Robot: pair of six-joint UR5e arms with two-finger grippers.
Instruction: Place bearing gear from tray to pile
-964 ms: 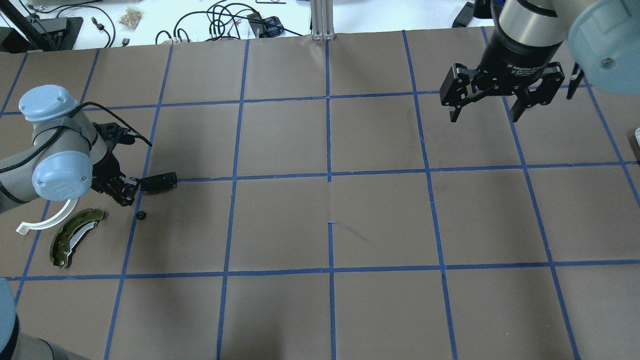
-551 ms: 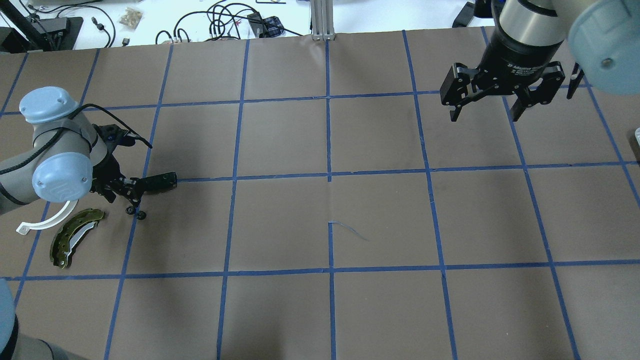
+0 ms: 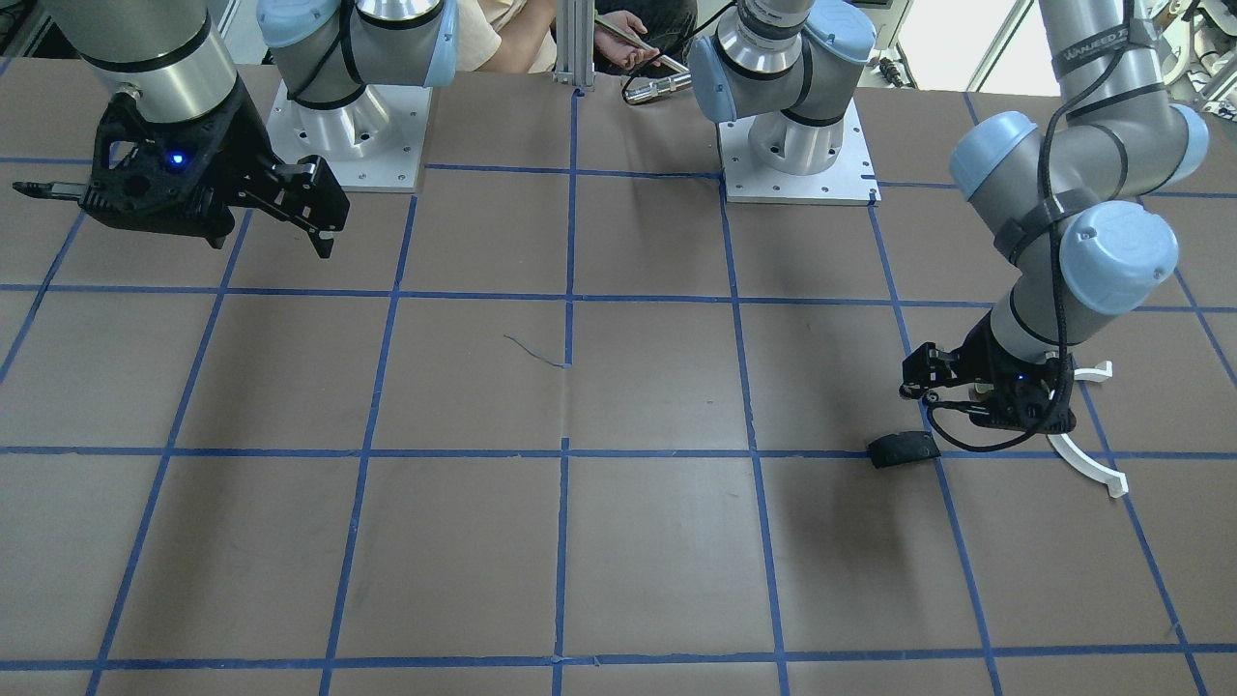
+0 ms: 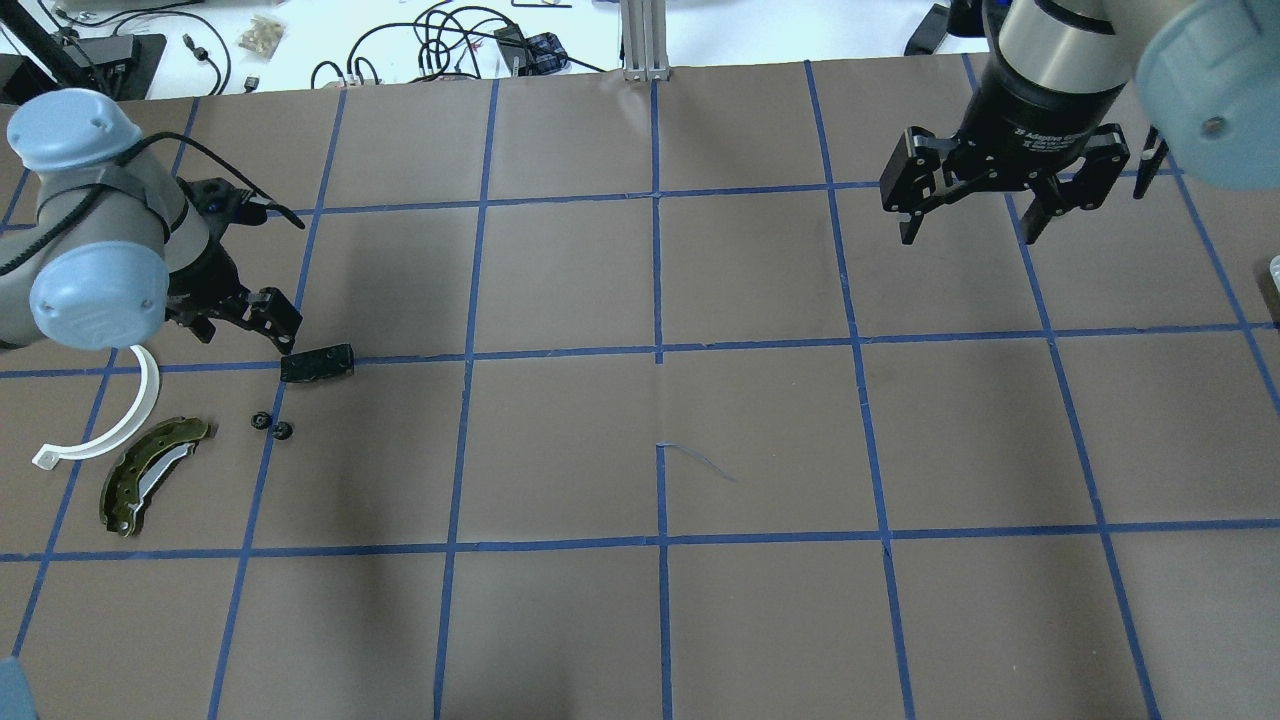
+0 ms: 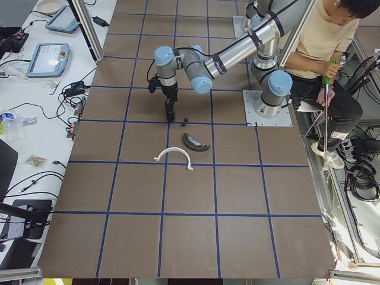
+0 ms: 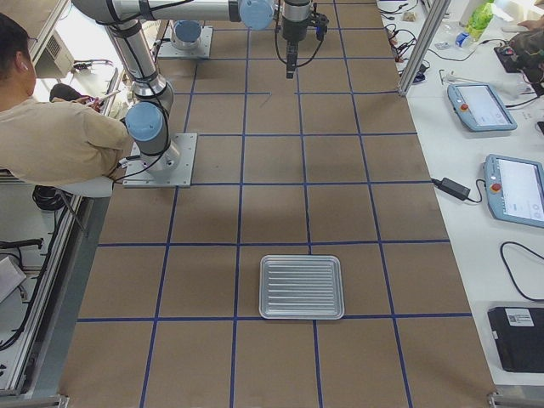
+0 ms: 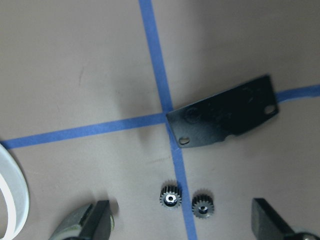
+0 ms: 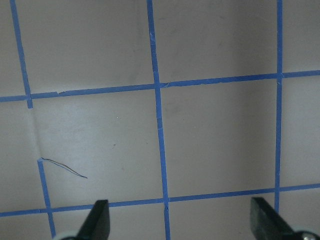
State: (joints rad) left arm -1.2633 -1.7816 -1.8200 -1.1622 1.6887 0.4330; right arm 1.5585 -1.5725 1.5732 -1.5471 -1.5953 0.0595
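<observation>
Two small black bearing gears [image 4: 261,421] [image 4: 283,431] lie side by side on the brown table, also in the left wrist view [image 7: 170,195] [image 7: 202,205]. They sit in the pile, between the flat black pad [image 4: 317,363], the white arc [image 4: 110,420] and the olive-green brake shoe [image 4: 148,473]. My left gripper [image 4: 245,322] is open and empty, raised above and just beyond the gears, beside the pad. My right gripper [image 4: 968,235] is open and empty, high over the far right of the table. The silver tray [image 6: 301,286] shows only in the exterior right view and looks empty.
Blue tape lines [image 4: 658,350] grid the brown table. Cables and small items [image 4: 450,45] lie on the white surface past the far edge. A seated person [image 5: 326,53] is behind the robot bases. Tablets [image 6: 514,187] lie beside the table's right end.
My left gripper came down beside the first gear, opened and left a second gear next to it, then rose and drew back toward the far side. The right arm has not moved.
</observation>
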